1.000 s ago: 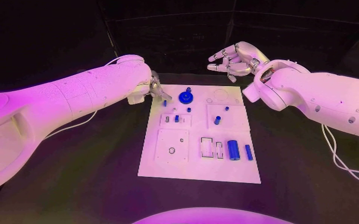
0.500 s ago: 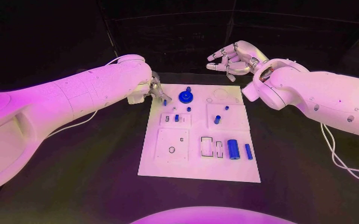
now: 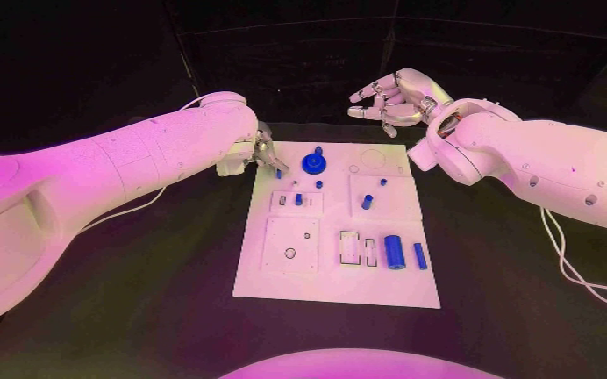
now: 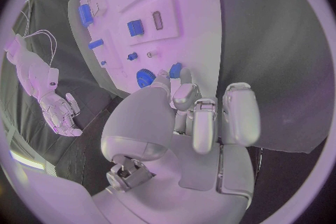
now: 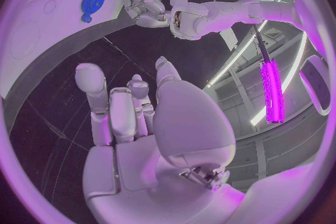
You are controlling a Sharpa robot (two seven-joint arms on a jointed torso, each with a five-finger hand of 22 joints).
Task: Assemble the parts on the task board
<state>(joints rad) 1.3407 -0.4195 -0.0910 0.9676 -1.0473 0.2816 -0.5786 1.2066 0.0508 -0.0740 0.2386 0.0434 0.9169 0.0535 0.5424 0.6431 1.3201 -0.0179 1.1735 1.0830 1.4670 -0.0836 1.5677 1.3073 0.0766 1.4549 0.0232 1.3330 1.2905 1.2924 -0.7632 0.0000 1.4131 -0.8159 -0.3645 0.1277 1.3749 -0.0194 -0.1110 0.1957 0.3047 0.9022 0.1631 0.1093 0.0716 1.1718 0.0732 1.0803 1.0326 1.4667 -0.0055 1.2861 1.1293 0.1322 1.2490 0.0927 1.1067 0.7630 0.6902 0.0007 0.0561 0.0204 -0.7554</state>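
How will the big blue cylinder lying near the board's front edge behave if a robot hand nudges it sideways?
The big blue cylinder lies on its side on the flat task board, so it would probably roll. It looks rigid, unlikely to deform, and its smooth surface may slip in a pinch.

We cannot tell whether left hand (image 3: 262,153) grips small blue part (image 4: 176,70); fingertips (image 4: 183,94) are right by it.

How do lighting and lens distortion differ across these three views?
Head view: magenta light washes the task board and both arms, edges straight. Left wrist view: fisheye curves the board's edge, softer tint. Right wrist view: a bright magenta light strip glares, and the board bends strongly.
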